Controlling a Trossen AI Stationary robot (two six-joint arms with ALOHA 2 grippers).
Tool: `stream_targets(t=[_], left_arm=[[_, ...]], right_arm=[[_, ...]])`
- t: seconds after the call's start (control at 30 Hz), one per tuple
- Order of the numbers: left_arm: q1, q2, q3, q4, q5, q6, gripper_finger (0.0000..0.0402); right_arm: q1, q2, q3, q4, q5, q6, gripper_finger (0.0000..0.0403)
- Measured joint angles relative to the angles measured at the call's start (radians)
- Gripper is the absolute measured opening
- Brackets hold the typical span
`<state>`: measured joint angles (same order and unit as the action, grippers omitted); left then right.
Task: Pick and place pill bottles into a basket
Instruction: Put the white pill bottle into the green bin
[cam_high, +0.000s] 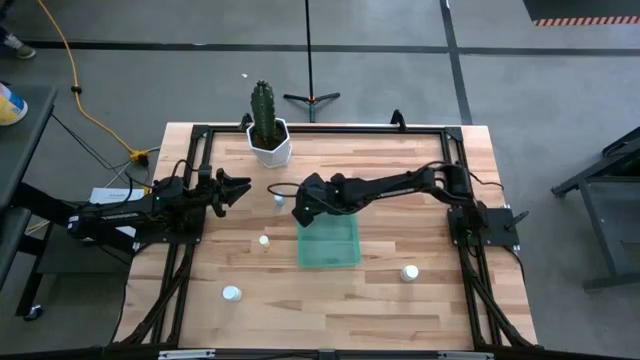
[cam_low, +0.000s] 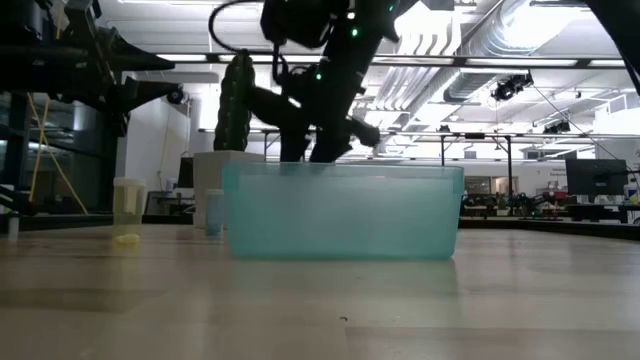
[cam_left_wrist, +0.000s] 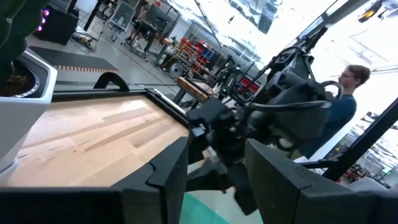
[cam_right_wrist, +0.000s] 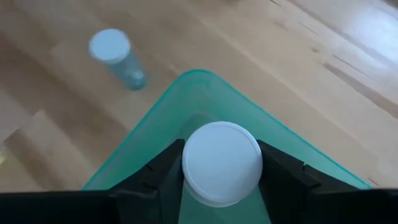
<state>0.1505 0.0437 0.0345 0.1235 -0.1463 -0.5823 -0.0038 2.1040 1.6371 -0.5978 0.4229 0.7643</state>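
My right gripper (cam_high: 298, 213) hangs over the far left corner of the green tray (cam_high: 330, 245) and is shut on a white-capped pill bottle (cam_right_wrist: 221, 163). The tray also shows in the low view (cam_low: 342, 212). My left gripper (cam_high: 245, 188) is open and empty above the table's left side, pointing toward the right arm. Other bottles stand on the table: one just left of the tray's far corner (cam_high: 278, 200), one left of the tray (cam_high: 264, 241), one near the front left (cam_high: 231, 293), one to the tray's right (cam_high: 409, 272). My right gripper pinches the bottle between its two fingers (cam_right_wrist: 163, 175), which lie on the opposite sides of the bottle just below the cap (cam_right_wrist: 186, 180). The fingers come from above, pointing down. The bottle is upright, cap up, lifted over the tray's corner (cam_right_wrist: 200, 79).
A white hexagonal pot with a cactus (cam_high: 269, 140) stands at the far edge, left of the middle. A black frame runs round the table's edges (cam_high: 320, 128). A person (cam_left_wrist: 348, 93) shows beyond the table in the left wrist view. Bare wood lies in front of the tray.
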Motion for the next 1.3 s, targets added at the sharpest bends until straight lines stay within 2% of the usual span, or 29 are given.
stream_targets(t=[0.3,0.63,0.97,1.3], left_arm=[[0.000,0.000,0.000,0.000,0.000,0.000,0.0193],[0.000,0.000,0.000,0.000,0.000,0.000,0.0193],[0.000,0.000,0.000,0.000,0.000,0.000,0.0193],[0.000,0.000,0.000,-0.001,0.000,0.000,0.0193]], right_arm=[[-0.002,0.019,0.000,0.050,0.007,-0.004,0.0150],[-0.003,0.019,0.000,0.044,-0.008,-0.005,0.0215],[-0.003,0.013,0.000,0.044,-0.013,-0.035,0.0213],[-0.003,-0.103,0.000,0.067,-0.021,-0.175,0.0212]])
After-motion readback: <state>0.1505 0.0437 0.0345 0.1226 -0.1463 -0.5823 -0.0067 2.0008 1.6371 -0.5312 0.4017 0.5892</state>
